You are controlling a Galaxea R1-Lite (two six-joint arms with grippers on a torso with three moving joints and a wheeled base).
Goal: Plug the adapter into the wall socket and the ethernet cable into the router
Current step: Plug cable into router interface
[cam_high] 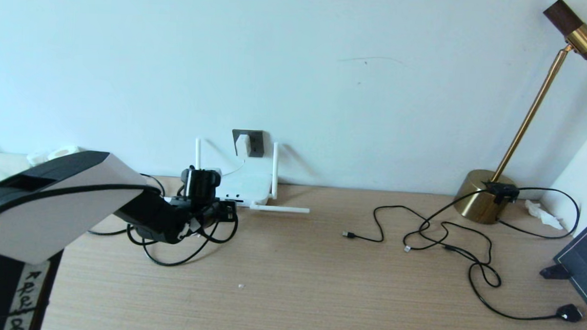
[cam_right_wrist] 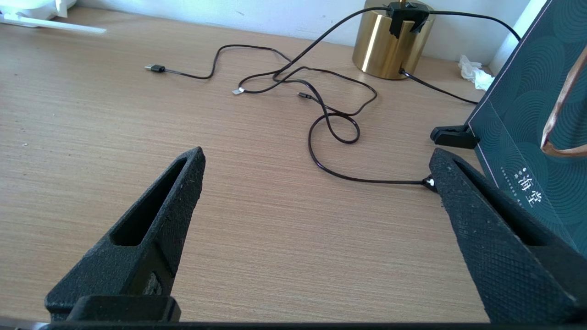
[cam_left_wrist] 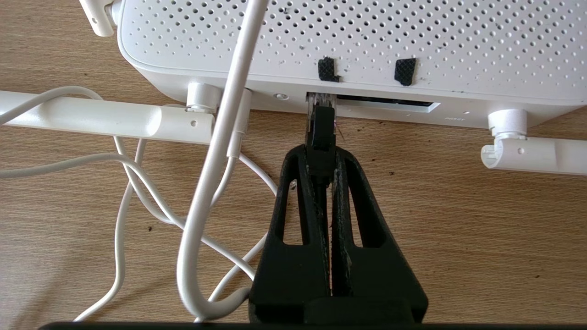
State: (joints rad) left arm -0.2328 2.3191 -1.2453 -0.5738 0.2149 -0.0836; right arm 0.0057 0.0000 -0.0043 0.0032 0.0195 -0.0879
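Note:
The white router [cam_high: 246, 185] lies on the table by the wall, with two antennas [cam_high: 279, 209] lying flat. My left gripper [cam_left_wrist: 322, 156] is shut on the black plug of the ethernet cable [cam_left_wrist: 322, 130]. The plug's clear tip sits at the mouth of a dark port on the router's [cam_left_wrist: 367, 41] edge. In the head view the left gripper [cam_high: 223, 211] is right at the router's front, and the cable [cam_high: 173, 262] loops on the table behind it. The white adapter [cam_high: 242, 144] sits in the dark grey wall socket [cam_high: 258, 143]. My right gripper [cam_right_wrist: 316, 156] hangs open over bare table.
The adapter's thin white cord [cam_left_wrist: 206, 183] curls on the table beside my left gripper. Thin black cables [cam_high: 442, 233] sprawl at the right, near a brass lamp base [cam_high: 482, 201]. A dark patterned box [cam_right_wrist: 527, 114] stands at the far right edge.

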